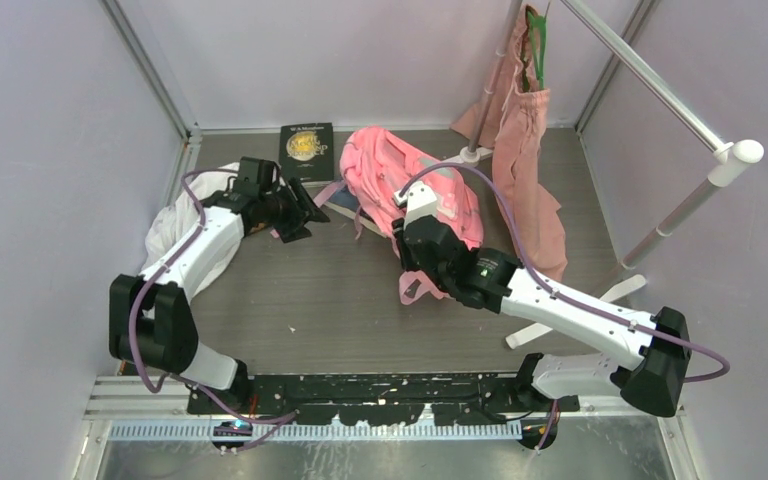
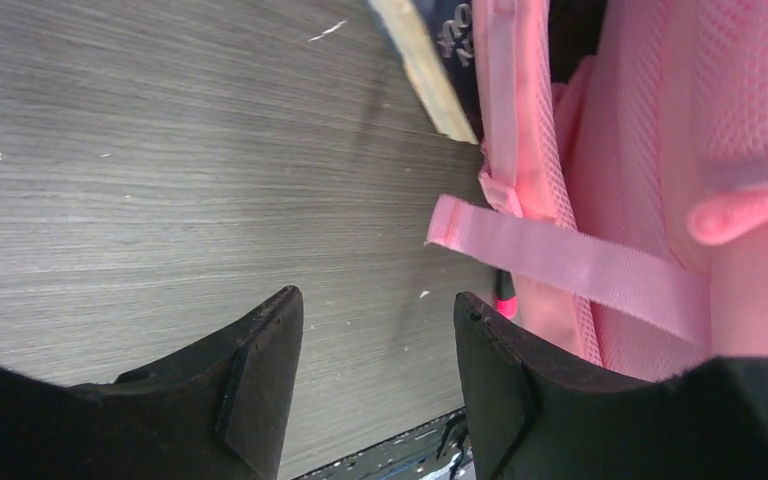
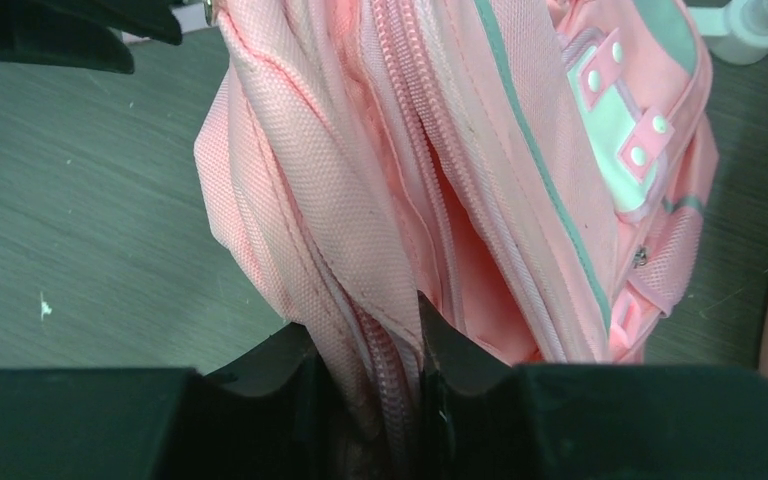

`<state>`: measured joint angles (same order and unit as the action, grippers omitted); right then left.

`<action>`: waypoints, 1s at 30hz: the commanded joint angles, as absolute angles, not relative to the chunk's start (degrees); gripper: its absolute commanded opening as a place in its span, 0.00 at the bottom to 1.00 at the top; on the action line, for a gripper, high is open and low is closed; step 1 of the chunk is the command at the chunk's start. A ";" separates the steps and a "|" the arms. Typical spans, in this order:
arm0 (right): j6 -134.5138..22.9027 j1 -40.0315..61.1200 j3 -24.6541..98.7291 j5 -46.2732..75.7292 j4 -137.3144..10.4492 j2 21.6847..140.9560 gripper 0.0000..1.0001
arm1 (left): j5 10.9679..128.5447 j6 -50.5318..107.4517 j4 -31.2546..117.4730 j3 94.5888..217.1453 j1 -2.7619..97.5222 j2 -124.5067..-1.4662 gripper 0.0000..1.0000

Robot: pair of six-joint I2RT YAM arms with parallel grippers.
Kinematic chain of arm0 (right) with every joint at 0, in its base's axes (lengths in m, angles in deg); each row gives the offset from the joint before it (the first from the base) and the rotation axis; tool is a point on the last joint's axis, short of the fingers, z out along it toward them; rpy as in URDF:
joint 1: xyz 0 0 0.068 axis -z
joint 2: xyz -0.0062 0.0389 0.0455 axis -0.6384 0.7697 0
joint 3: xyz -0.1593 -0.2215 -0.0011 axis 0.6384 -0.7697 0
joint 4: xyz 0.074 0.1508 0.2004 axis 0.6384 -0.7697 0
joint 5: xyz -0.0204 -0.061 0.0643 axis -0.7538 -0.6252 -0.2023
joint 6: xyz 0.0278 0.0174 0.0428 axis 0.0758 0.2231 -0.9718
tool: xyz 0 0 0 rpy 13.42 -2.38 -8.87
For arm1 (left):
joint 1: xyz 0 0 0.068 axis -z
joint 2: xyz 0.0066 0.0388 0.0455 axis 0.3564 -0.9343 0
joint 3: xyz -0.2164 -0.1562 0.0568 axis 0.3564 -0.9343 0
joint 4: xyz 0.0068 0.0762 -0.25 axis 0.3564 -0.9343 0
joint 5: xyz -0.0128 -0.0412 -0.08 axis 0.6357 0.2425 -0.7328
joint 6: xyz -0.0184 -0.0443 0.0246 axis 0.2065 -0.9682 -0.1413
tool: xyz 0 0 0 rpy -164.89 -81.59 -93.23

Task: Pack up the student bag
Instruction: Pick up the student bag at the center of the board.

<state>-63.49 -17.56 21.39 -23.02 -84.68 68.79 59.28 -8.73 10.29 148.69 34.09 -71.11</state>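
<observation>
The pink student bag (image 1: 400,175) lies in the middle of the table towards the back. My right gripper (image 1: 410,240) is shut on the fabric beside its open zip and holds that edge up; the right wrist view shows the bag (image 3: 480,170) and the gripper (image 3: 368,345) with the pink edge pinched between the jaws. My left gripper (image 1: 305,212) is open and empty just left of the bag, near a book (image 1: 345,203) half under it. The left wrist view shows the gripper (image 2: 378,330) over bare table, a pink strap (image 2: 570,262) and the book's edge (image 2: 430,70).
A dark book (image 1: 306,150) lies at the back, left of the bag. A white cloth (image 1: 175,235) lies under my left arm. A dusty-pink garment (image 1: 526,150) on a green hanger hangs from a white rail (image 1: 660,90) at the right.
</observation>
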 commanded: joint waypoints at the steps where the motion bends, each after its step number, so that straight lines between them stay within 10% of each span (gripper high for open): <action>1: -69.02 -17.57 21.78 -18.55 -79.44 67.29 0.01 | 62.77 -7.61 11.44 150.42 33.83 -71.32 0.59; 7: -71.01 -17.44 20.63 -13.00 -75.97 68.64 0.01 | 61.74 -7.64 18.95 150.74 32.07 -80.66 0.76; 15: -71.38 -17.38 19.66 -14.51 -75.62 66.18 0.01 | 69.40 -13.82 20.25 159.60 33.04 -90.94 0.54; 30: -71.89 -17.41 18.97 -13.39 -74.96 64.99 0.00 | 71.69 -23.16 28.28 160.80 39.39 -99.41 0.43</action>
<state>-67.62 -17.47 17.08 -14.78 -83.00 67.31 69.05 -18.77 21.83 163.36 38.20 -100.02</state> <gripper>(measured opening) 0.329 0.428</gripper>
